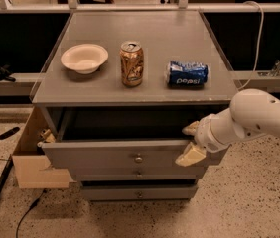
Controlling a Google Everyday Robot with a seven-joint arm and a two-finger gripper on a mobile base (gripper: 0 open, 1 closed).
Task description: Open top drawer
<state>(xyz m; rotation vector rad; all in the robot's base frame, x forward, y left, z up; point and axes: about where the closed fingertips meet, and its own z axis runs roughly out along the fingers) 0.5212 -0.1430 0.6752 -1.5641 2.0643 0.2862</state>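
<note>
The top drawer (pixel 100 155) is a grey drawer with a small round knob (pixel 138 158) in the cabinet under the grey table top (pixel 145 31). It stands pulled out part way, with a dark gap showing behind its front panel. My gripper (pixel 190 142) is at the right end of that panel's top edge. One pale finger (pixel 190 128) is inside the drawer and the other (pixel 189 155) is down the outside of the front, spread open around the panel. My white arm (pixel 259 115) reaches in from the right.
Two lower grey drawers (pixel 139 173) (pixel 140 194) sit beneath it. On the table top are a white bowl (pixel 84 57), an upright gold can (pixel 132 63) and a blue Pepsi can (pixel 187 74) on its side. A cardboard box (pixel 31 155) stands at the cabinet's left.
</note>
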